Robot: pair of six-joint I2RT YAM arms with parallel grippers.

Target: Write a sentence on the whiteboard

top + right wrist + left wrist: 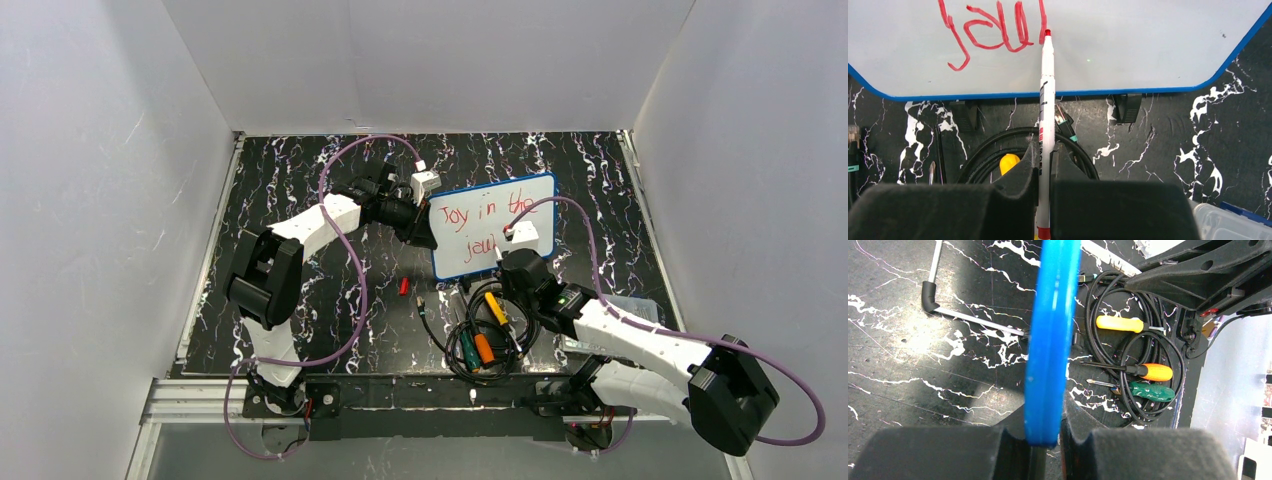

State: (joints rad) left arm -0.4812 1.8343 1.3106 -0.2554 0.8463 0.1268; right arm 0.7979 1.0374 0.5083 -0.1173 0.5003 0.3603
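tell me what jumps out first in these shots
The blue-rimmed whiteboard mid-table stands out, red writing across it, its left rim gripped by the left end effector. The right end effector is shut on a white marker, its red tip at the second line. Near the bases lies a tangle of cables and screwdrivers.

My left arm, right arm: white shells, black joints. Purple cable loops along each. Right gripper pads: matte black.
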